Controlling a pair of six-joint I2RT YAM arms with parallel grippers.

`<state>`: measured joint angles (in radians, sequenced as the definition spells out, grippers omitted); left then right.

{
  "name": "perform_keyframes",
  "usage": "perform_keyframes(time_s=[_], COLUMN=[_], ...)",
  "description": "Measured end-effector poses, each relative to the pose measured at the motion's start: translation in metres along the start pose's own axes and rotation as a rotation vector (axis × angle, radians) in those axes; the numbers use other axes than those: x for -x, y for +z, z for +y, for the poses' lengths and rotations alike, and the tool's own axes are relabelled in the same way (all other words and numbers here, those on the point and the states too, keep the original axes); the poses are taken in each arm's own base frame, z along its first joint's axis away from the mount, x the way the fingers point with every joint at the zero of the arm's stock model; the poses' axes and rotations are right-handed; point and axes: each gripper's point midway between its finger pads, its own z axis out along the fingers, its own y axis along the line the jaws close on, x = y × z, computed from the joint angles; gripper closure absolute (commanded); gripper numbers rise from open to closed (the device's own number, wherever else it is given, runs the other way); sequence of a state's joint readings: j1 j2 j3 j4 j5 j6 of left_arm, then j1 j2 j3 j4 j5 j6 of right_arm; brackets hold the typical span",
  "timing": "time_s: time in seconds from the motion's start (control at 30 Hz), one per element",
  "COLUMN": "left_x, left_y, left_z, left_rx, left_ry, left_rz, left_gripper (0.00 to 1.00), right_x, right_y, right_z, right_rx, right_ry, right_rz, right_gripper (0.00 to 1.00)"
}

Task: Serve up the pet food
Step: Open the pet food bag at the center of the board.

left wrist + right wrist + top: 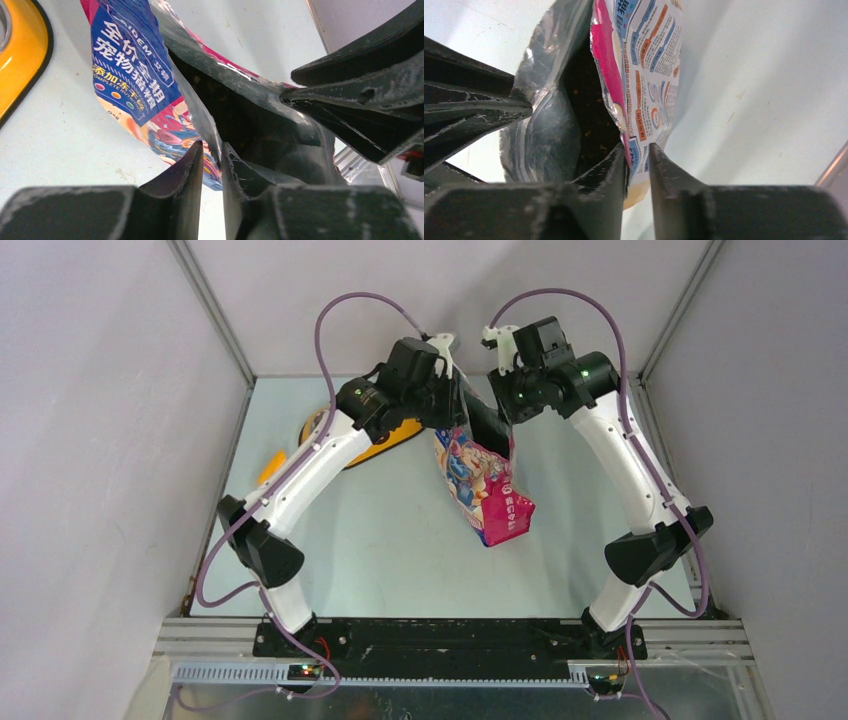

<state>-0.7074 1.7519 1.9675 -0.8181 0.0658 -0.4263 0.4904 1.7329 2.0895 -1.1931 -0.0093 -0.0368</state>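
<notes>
The blue-and-pink pet food pouch stands on the table between both arms, its mouth pulled open. My left gripper is slightly open around one lip of the pouch, the film between its fingertips. My right gripper is slightly open around the opposite lip. Dark kibble shows inside the foil-lined opening in the right wrist view. The other gripper's black fingers show across the mouth in each wrist view.
The yellow double feeder lies on the table at the back left, mostly hidden under my left arm; its rim also shows in the left wrist view. An orange scoop handle pokes out left of the arm. Grey walls enclose the table.
</notes>
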Motion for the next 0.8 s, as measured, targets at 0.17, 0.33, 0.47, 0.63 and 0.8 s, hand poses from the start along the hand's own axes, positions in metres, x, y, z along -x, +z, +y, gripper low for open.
perform_keyframes(time_s=[0.17, 0.33, 0.47, 0.63, 0.8], left_x=[0.000, 0.002, 0.012, 0.040, 0.046], left_y=[0.000, -0.001, -0.007, -0.023, -0.024], left_z=[0.001, 0.002, -0.003, -0.015, -0.017], left_rx=[0.002, 0.006, -0.007, -0.038, -0.045], left_ry=[0.011, 0.020, 0.043, 0.072, 0.081], left_rz=[-0.002, -0.006, -0.035, -0.120, -0.140], left_gripper=[0.31, 0.21, 0.19, 0.12, 0.10], right_x=[0.007, 0.013, 0.017, 0.021, 0.025], right_y=[-0.002, -0.001, -0.001, -0.001, 0.001], right_z=[0.005, 0.009, 0.012, 0.016, 0.017], right_rx=[0.034, 0.061, 0.082, 0.103, 0.111], right_ry=[-0.003, -0.008, -0.016, -0.021, -0.023], right_rz=[-0.027, -0.052, -0.066, -0.086, -0.098], right_gripper=[0.62, 0.59, 0.58, 0.57, 0.57])
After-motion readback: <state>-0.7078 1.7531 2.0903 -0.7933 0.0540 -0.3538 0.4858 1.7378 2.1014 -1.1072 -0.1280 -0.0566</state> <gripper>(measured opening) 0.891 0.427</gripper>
